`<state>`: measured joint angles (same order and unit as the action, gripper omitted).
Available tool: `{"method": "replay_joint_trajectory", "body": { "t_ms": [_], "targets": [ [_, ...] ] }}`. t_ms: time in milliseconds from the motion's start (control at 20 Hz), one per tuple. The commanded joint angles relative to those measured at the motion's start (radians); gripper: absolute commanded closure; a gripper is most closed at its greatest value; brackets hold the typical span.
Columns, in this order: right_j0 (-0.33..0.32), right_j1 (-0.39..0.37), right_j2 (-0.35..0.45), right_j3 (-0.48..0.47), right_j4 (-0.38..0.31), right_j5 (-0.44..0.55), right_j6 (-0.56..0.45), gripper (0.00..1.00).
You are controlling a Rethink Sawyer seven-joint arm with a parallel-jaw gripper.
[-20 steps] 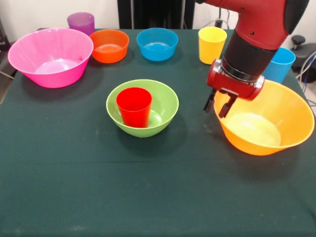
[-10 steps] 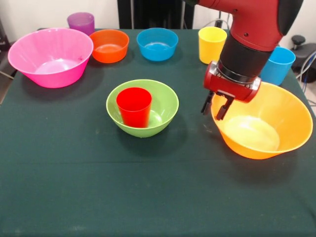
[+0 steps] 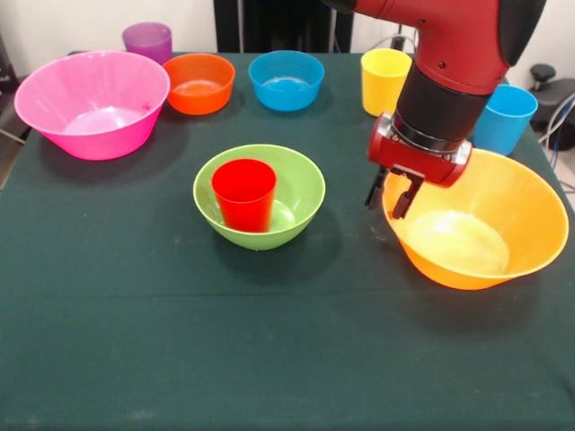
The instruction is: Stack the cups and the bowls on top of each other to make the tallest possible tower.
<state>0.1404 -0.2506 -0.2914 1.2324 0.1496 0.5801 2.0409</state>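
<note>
Dark green cloth covers the worktop point(image 3: 180, 359), with a pale wall behind it at the far side.

My gripper point(image 3: 390, 199) straddles the near-left rim of the large yellow-orange bowl point(image 3: 485, 235): one finger hangs outside the wall and the other inside it, the two drawn narrow around the rim. I cannot tell whether they actually press on the plastic. That bowl sits tilted, its rim higher on the side at my gripper, and its base looks to be off the cloth or barely on it; its pale inside shows a broad bright patch.

To the left of my gripper, near the middle of the worktop, stands the lime green bowl point(image 3: 301, 193) with the red cup point(image 3: 243, 193) upright inside it, the cup's rim rising above the bowl's rim. This pair is the only pile so far, and it is apart from the bowl at my gripper.

Behind my arm, the light blue cup point(image 3: 508, 117) stands just beyond the yellow-orange bowl's far rim, partly hidden by my wrist. The yellow cup point(image 3: 384, 81) stands further back, left of my arm. Along the far edge follow the small blue bowl point(image 3: 286, 81), the small orange bowl point(image 3: 199, 83), then the large pink bowl point(image 3: 90, 103) at the left, with the purple cup point(image 3: 147, 40) behind it.
</note>
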Motion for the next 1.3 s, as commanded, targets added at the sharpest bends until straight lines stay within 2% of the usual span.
{"method": "replay_joint_trajectory", "body": {
  "t_ms": [50, 250, 600, 800, 1300],
  "targets": [
    [-0.063, -0.03, 0.199, 0.136, -0.036, -0.077, -0.024, 1.0],
    [-0.075, -0.09, 0.217, 0.192, -0.042, -0.074, -0.027, 1.0],
    [-0.063, -0.193, 0.218, 0.251, -0.025, 0.012, 0.01, 1.0],
    [-0.081, -0.239, 0.25, 0.297, -0.007, 0.015, 0.01, 1.0],
    [-0.116, -0.287, 0.298, 0.372, -0.019, -0.028, 0.012, 1.0]
  ]
}}
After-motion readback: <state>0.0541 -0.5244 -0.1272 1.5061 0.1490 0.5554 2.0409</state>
